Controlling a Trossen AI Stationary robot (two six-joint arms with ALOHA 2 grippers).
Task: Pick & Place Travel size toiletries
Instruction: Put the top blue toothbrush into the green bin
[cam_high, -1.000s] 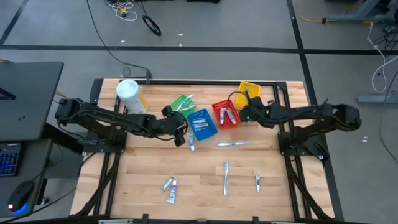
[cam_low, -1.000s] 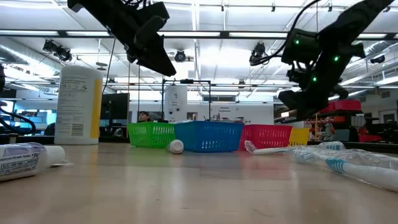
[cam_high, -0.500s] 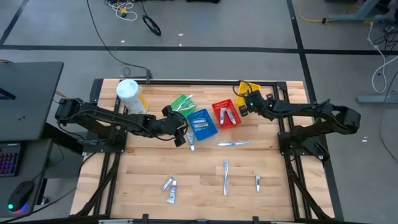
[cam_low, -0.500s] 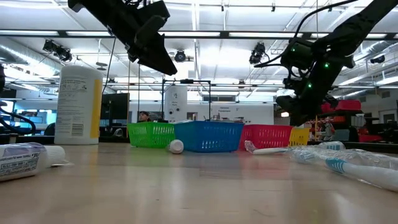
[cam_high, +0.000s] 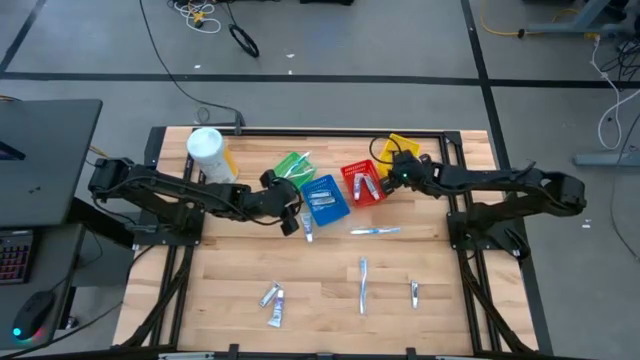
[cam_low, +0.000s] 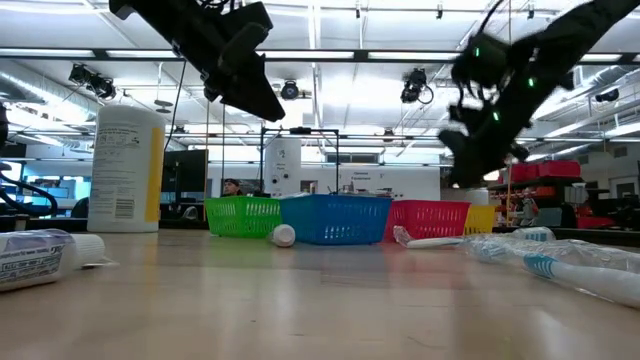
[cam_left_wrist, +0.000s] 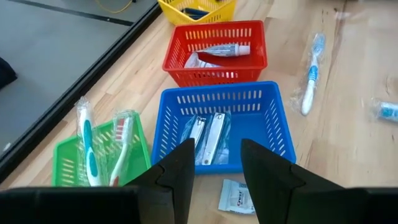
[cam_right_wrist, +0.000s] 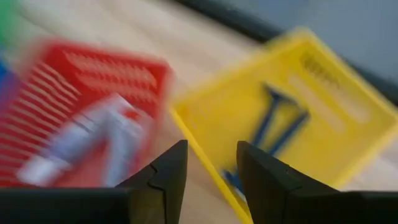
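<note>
Yellow basket (cam_right_wrist: 298, 93) holds what looks like a blue razor (cam_right_wrist: 273, 121)

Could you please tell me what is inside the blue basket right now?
The blue basket holds what look like two metal nail clippers in clear wrap, lying side by side. Its near wall hides the floor just behind it.

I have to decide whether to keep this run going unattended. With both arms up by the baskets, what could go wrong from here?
1. The right pincer hovers open between the red basket and the yellow basket; a low sweep might clip a rim and shove these light baskets.
2. A small packet lies against the blue basket, below the left pincer; grabbing it may snag the basket wall.
3. The loose toothbrush looks wrapped, so it may slip.
</note>
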